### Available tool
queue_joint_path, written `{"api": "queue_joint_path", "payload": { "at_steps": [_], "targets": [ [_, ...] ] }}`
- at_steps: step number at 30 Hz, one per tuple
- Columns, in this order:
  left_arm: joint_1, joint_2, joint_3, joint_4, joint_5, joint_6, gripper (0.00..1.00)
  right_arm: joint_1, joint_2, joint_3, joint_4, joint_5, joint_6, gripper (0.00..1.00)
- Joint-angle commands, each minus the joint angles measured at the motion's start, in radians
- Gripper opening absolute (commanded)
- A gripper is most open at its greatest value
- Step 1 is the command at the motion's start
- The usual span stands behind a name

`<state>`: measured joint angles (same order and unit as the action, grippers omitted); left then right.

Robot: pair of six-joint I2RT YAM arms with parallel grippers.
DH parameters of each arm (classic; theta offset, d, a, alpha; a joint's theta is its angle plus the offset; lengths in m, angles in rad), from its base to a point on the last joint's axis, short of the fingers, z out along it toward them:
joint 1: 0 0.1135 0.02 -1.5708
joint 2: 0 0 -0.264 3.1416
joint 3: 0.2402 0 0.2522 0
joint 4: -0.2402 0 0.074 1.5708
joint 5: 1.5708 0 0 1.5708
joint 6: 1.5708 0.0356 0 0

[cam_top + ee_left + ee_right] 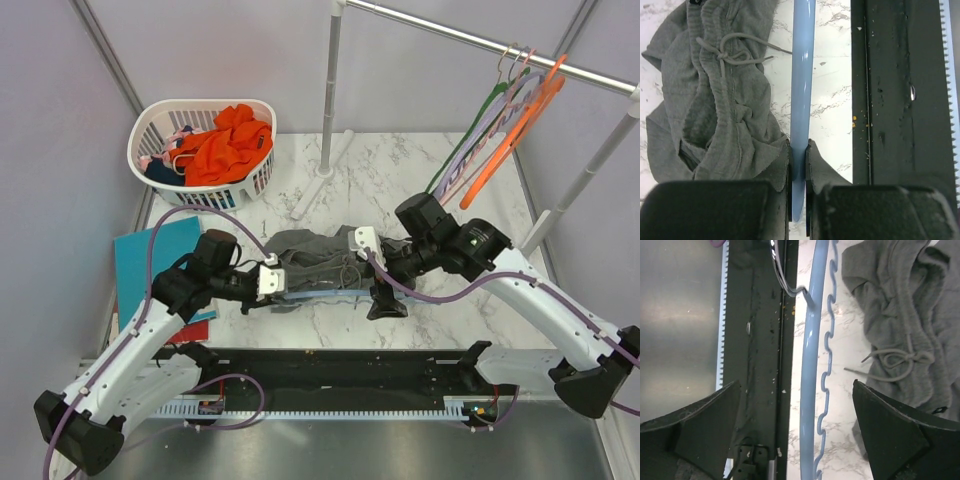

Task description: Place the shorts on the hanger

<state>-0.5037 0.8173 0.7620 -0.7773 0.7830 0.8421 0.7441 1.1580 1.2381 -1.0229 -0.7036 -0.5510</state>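
The hanger (322, 296) is held up above the desk (440, 175), its long axis running left to right, parallel to the near edge. It is thin and light blue, with a smooth upper bar and a wavy, notched lower bar (828, 355). The wavy bar is hanging below the smooth one. The metal hook (784, 282) is pointing toward the near side.

The shorts (312, 256) are sitting just beyond the hanger on its far side, crumpled in a grey heap that is stretching left to right along the bar. The fabric is soft and ribbed at the waist, and the drawstring (722, 52) is lying tied in a loose bow on top. At the left end the cloth is reaching toward the hanger.

The left gripper (798, 150) is clenching the hanger's smooth bar near its left end, jaws pressed on both sides of it. The right gripper (796, 387) is hovering released over the right part of the hanger, jaws spread wide, straddling both bars without touching them.

A white basket (160, 125) holding an orange garment (225, 145) is sitting at the far left. Coloured hangers (500, 130) are hanging from the rail at the far right.
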Motion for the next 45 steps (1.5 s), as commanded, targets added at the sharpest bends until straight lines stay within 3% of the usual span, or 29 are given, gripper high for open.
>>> {"api": "queue_joint_path", "payload": {
  "at_steps": [1, 5, 13, 16, 17, 19, 21, 24, 27, 29, 32, 36, 45],
  "targets": [
    [-0.002, -0.017, 0.025, 0.087, 0.004, -0.190, 0.02, 0.004, 0.057, 0.122, 0.034, -0.020, -0.068, 0.98],
    [-0.002, 0.017, 0.072, 0.093, -0.001, -0.235, 0.02, 0.012, 0.172, 0.236, 0.014, -0.033, -0.064, 0.88],
    [-0.010, 0.043, 0.100, 0.104, 0.010, -0.273, 0.02, 0.098, 0.241, 0.271, 0.001, 0.045, -0.142, 0.74],
    [-0.010, 0.045, 0.111, 0.115, 0.021, -0.288, 0.02, 0.106, 0.259, 0.265, 0.015, 0.093, -0.147, 0.53],
    [-0.010, 0.048, 0.112, 0.119, 0.019, -0.291, 0.02, 0.106, 0.267, 0.274, 0.020, 0.104, -0.144, 0.29],
    [-0.010, 0.051, 0.115, 0.134, -0.001, -0.317, 0.02, 0.106, 0.279, 0.290, 0.029, 0.148, -0.110, 0.00],
    [-0.006, 0.052, 0.112, 0.176, -0.068, -0.381, 0.06, 0.106, 0.278, 0.311, 0.038, 0.183, -0.102, 0.00],
    [0.084, 0.043, 0.094, 0.263, -0.087, -0.455, 0.37, 0.100, 0.259, 0.346, 0.046, 0.275, -0.101, 0.00],
    [0.230, 0.069, 0.092, 0.332, -0.055, -0.500, 0.50, 0.089, 0.229, 0.371, 0.031, 0.351, -0.121, 0.00],
    [0.325, 0.100, 0.115, 0.343, -0.028, -0.514, 0.53, 0.086, 0.209, 0.382, -0.009, 0.400, -0.139, 0.00],
    [0.370, 0.202, 0.154, 0.336, -0.051, -0.540, 0.55, 0.084, 0.181, 0.388, -0.038, 0.432, -0.142, 0.00],
    [0.369, 0.325, 0.192, 0.302, -0.097, -0.554, 0.56, 0.072, 0.163, 0.379, -0.042, 0.501, -0.161, 0.00],
    [0.294, 0.546, 0.261, 0.268, -0.234, -0.558, 0.61, 0.008, 0.190, 0.348, -0.042, 0.469, -0.179, 0.00]
  ]
}}
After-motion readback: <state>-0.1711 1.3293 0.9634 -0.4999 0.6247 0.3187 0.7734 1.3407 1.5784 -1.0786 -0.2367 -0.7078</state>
